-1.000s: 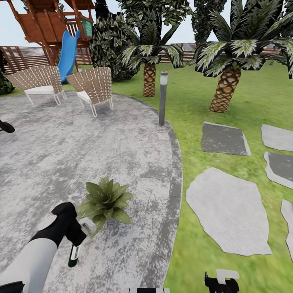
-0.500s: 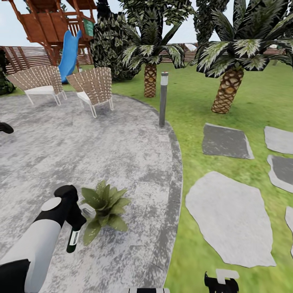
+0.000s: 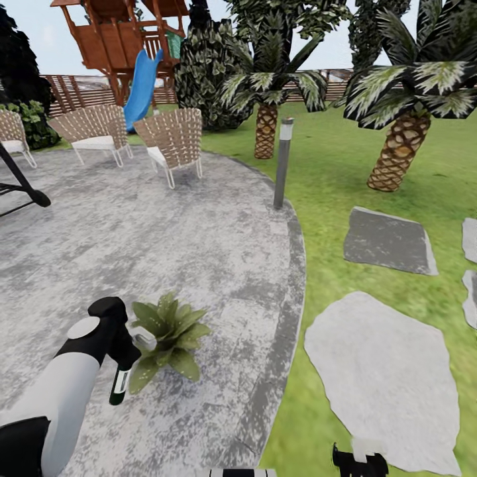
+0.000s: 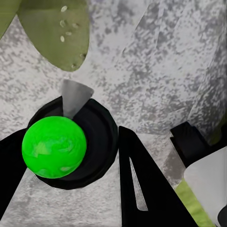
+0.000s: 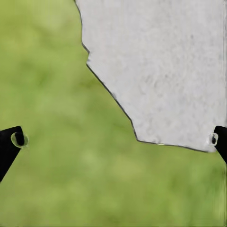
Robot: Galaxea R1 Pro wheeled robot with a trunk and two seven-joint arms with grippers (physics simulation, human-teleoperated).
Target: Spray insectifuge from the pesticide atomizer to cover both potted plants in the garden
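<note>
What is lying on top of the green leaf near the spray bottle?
A few whitish specks lie on the leaf beside the spray bottle. The plant's pot is covered by leaves.

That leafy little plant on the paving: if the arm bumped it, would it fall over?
Probably not easily: the potted plant sits low and spreads wide on the flat patio. Its broad leaves would likely bend first. It looks light, so it might slide.

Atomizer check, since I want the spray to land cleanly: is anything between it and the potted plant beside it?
Nothing visible. The left gripper holds the atomizer right beside the potted plant on the patio; its nozzle sits at the leaves. The left wrist view shows whitish specks on one leaf.
</note>
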